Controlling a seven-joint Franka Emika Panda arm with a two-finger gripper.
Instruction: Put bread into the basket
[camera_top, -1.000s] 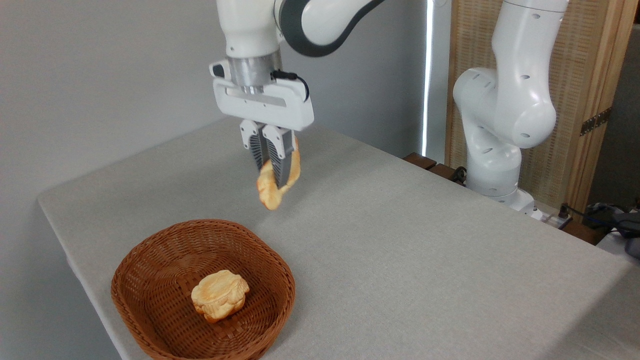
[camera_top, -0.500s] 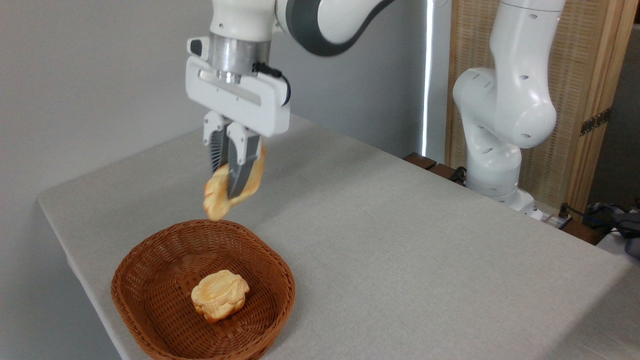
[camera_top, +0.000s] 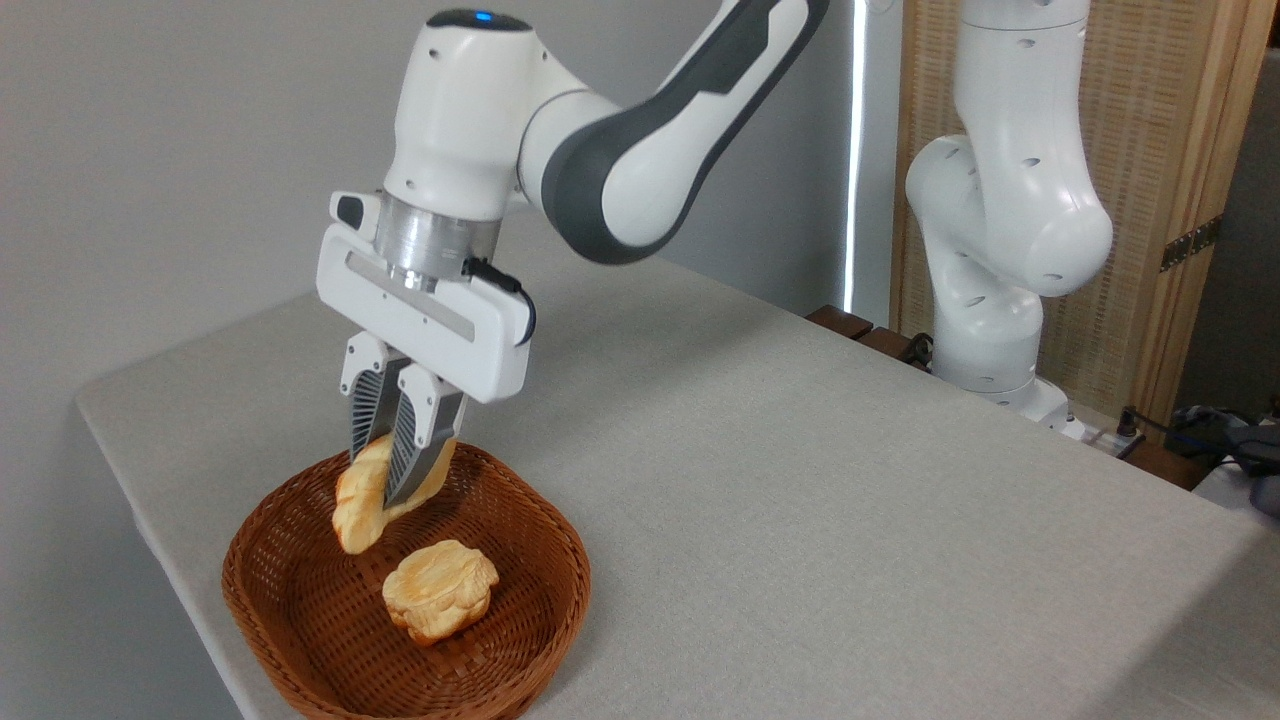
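- Hanging over the far left part of the basket (camera_top: 300, 640), the gripper (camera_top: 390, 480) points down with its two ribbed fingers (camera_top: 412, 450) pressed narrowly onto the bread (camera_top: 358, 505), which it holds near the loaf's upper end.
- From the single fixed camera, the bread is a long golden-brown loaf, tilted steeply: its upper end is tucked behind the fingers, and its lower tapered end points down and to the left, inside the basket's outline.
- Whether that lower tip touches the woven floor cannot be told; it looks just above it.
- Inside the basket lies a round, lumpy pale-golden bun (camera_top: 440, 590), resting on the basket floor toward the middle, just right of and below the hanging loaf, apart from it.
- Reddish-brown and oval, the basket has flared woven sides and sits at the near left corner of the grey tabletop (camera_top: 800, 480), its near rim cut off by the bottom edge of the picture.
- A white arm (camera_top: 620, 140) with dark grey joint covers reaches in from the upper right, bending down to the gripper's flat white body; a blue light shows on top of its wrist housing.
- Its white base column (camera_top: 1000, 220) stands at the far right edge of the tabletop, in front of a wood-framed woven screen (camera_top: 1180, 150).
- Behind the tabletop is a plain grey wall (camera_top: 150, 150).
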